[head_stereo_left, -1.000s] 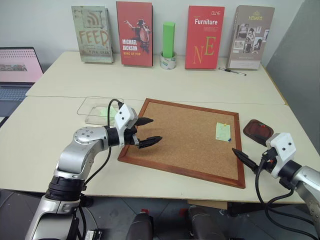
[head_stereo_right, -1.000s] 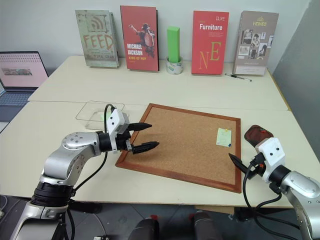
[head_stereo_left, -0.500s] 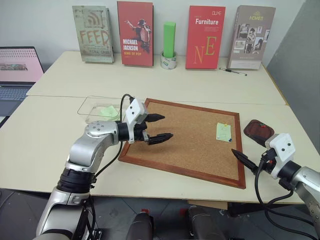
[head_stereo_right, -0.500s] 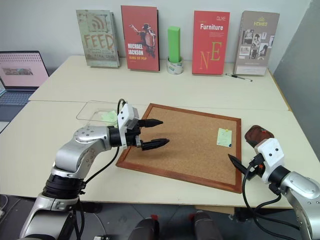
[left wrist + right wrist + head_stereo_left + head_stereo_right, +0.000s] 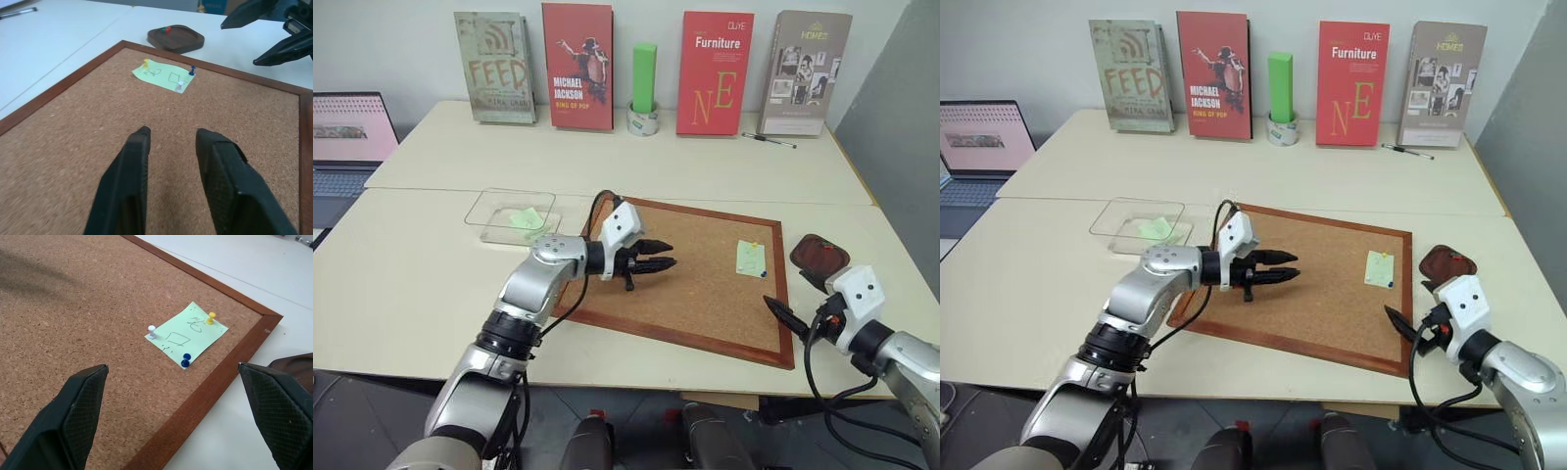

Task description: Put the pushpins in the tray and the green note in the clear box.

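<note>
- Two pale cream tables [image 5: 431, 284] stand pushed together, their seam running across between them; a plain light wall rises behind and a grey panel stands at 3 o'clock.
- At 12 o'clock along the wall stand four upright books [image 5: 576, 66], with a tall bright green block [image 5: 643, 78] in a tape roll between the middle two; a pen [image 5: 769, 140] lies near the book furthest to 1 o'clock.
- An open laptop [image 5: 347, 137] sits at 9 o'clock on the far table's edge.
- A wood-framed cork board [image 5: 705, 284] lies flat on the near table, slightly skewed.
- The green note [image 5: 188, 334] is pinned to the board near its 3 o'clock edge, with handwriting on it.
- The pushpins stand in the note: a yellow pin [image 5: 211, 317], a blue pin [image 5: 186, 362], and a white pin [image 5: 152, 331] at its edge.
- The tray [image 5: 819, 256] rests on the table just off the board at 3 o'clock, with small red and green bits inside.
- The clear box [image 5: 504, 216] lies at 10 o'clock from the board, a green slip [image 5: 527, 218] inside it.
- The left gripper [image 5: 658, 265] hovers over the board's 9 o'clock half, fingers narrowly parted, holding nothing.
- The right gripper [image 5: 1398, 325] hangs at the board's 4 o'clock corner, fingers spread wide and empty.
</note>
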Action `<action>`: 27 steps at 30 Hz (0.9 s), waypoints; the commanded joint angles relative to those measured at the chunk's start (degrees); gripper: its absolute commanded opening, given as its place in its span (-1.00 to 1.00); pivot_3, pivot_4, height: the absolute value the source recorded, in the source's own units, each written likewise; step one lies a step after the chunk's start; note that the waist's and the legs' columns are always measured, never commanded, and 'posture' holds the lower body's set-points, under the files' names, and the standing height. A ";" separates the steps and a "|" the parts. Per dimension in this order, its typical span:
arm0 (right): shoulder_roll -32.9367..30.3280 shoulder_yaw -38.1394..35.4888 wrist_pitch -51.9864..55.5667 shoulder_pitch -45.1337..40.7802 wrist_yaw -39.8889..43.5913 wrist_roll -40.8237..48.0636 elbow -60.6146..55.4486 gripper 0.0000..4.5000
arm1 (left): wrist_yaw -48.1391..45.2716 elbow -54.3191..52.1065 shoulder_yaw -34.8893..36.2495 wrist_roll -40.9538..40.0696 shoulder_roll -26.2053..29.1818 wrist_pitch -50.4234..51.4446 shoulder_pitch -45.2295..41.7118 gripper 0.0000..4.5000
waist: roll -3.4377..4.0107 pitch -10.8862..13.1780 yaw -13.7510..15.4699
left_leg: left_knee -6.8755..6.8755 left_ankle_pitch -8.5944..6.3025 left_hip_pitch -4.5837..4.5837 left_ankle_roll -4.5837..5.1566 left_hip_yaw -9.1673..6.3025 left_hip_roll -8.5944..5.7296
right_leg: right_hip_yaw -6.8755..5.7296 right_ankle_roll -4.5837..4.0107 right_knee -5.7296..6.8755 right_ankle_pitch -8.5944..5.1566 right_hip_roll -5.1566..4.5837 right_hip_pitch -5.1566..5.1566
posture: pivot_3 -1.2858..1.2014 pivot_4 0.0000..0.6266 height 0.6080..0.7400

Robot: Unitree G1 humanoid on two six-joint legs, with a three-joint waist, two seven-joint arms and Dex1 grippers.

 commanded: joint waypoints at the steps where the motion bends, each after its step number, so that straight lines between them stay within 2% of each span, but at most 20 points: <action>1: 0.61 -0.39 2.26 -2.53 -1.90 1.39 -2.92 1.00 | -0.64 2.89 -0.42 1.23 -1.39 -3.18 -1.18 -0.69 | 0.00 0.00 -0.08 | -0.01 0.00 0.00 0.00 0.00 0.00 | 0.00 0.00 0.00 0.00 0.00 0.00 | 0.03 -0.52 1.00; 5: 1.22 0.31 5.14 -7.47 -3.24 2.45 -1.99 1.00 | -2.10 7.86 -2.26 3.48 -2.20 -6.30 -0.30 -0.97 | 0.01 0.00 -0.12 | -0.01 0.00 0.02 0.00 0.00 0.00 | 0.00 0.01 0.03 0.01 0.01 -0.01 | 0.03 -0.52 1.00; 10: 1.61 3.16 7.16 -13.85 -5.44 0.29 2.27 1.00 | -2.33 11.17 -2.91 5.35 -2.36 -8.43 1.54 -0.97 | 0.00 -0.01 -0.10 | 0.00 0.00 0.03 0.00 -0.01 0.00 | 0.00 0.02 0.00 0.01 0.01 0.03 | 0.03 -0.52 1.00; 13: 2.28 4.80 7.70 -19.36 -6.35 -1.06 9.14 1.00 | -1.55 13.03 -3.44 7.08 -2.68 -10.34 2.24 -0.97 | 0.01 -0.01 -0.05 | -0.01 0.00 0.00 0.00 -0.03 -0.01 | -0.01 0.03 -0.01 0.02 0.00 0.02 | 0.03 -0.52 1.00; 27: 4.20 8.85 2.67 -32.11 -5.00 -5.75 29.71 1.00 | -1.65 8.65 -2.81 7.73 -0.96 -8.87 5.87 -0.97 | 0.05 -0.05 -0.27 | -0.05 0.00 0.24 0.01 -0.03 -0.01 | 0.00 0.03 0.00 0.02 0.01 0.23 | 0.03 -0.52 1.00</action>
